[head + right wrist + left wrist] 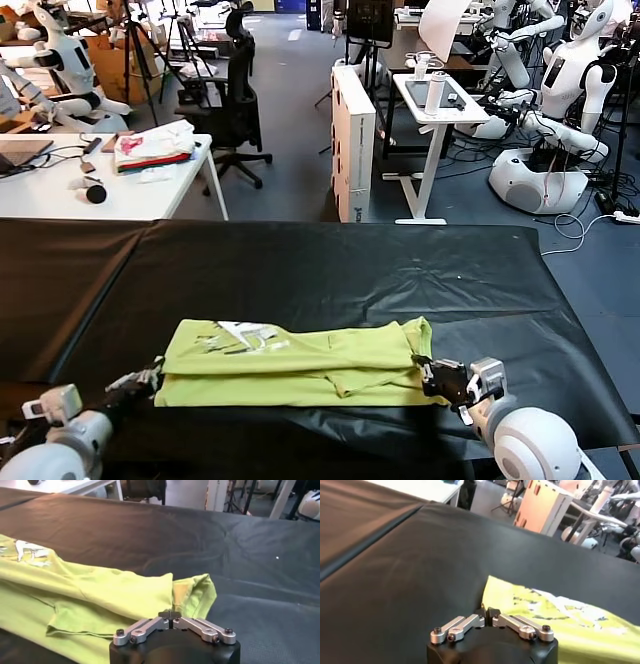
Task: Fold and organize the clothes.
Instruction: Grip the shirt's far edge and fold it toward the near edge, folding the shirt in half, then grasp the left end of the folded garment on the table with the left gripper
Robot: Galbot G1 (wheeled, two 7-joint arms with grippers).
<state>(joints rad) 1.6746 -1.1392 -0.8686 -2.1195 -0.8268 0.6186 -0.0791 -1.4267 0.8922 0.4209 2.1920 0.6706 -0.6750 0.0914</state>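
The lime yellow-green T-shirt point(300, 362) lies folded into a long band on the black table cover point(330, 270), with its white print point(245, 337) facing up at its left end. My left gripper point(150, 377) is shut, with nothing seen between its jaws, at the shirt's near left corner; the shirt point(560, 620) lies just beyond its tips point(487, 613). My right gripper point(432, 377) is shut at the shirt's near right corner, its tips point(170, 614) over the sleeve edge point(192, 592). No cloth shows between its jaws.
Beyond the black table stand a white desk point(60, 190) with a white-and-pink fabric pile point(155, 147), an office chair point(235, 100), a white cabinet point(352, 140), a small white table point(435, 110) and other robots point(560, 90).
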